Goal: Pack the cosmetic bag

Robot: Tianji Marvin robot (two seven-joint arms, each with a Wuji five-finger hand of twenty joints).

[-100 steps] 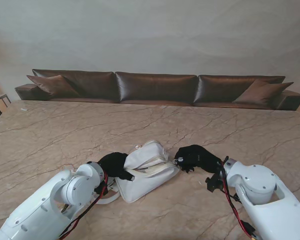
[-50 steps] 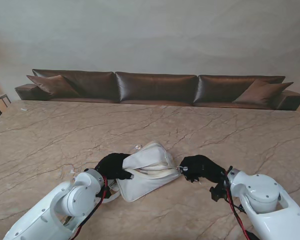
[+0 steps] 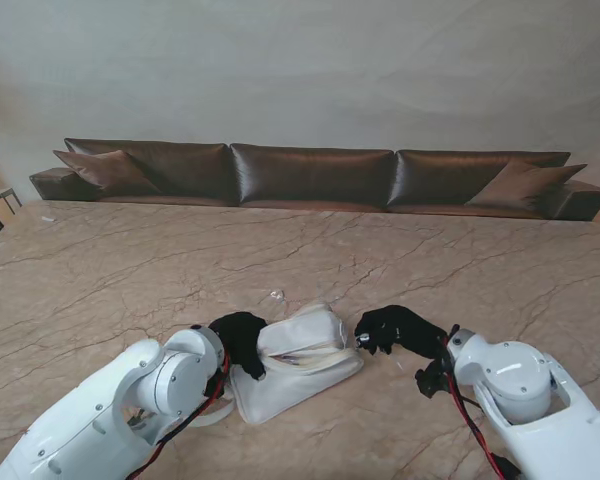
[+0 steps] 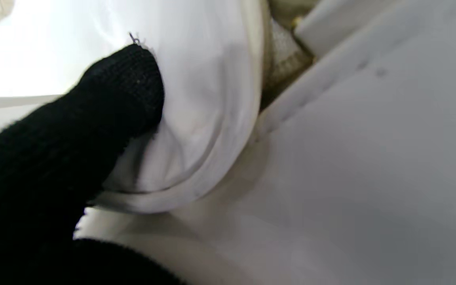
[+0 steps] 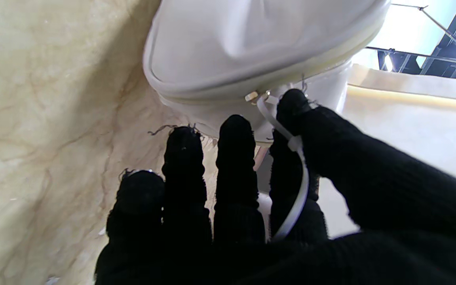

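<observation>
The white cosmetics bag lies on the marble table between my two black-gloved hands. My left hand grips the bag's left end; in the left wrist view a finger presses into the white fabric. My right hand is at the bag's right end. In the right wrist view thumb and forefinger pinch the white zip-tie pull hanging from the zipper slider on the bag. The zipper line shows only a narrow gap; what is inside is hidden.
A small pale object lies on the table just beyond the bag. A white strap trails by my left forearm. A brown leather sofa runs along the table's far edge. Marble table stretches around.
The bag has sunk a little. My left hand shifted right against the bag's end. My right hand lowered slightly, still holding the pull.
</observation>
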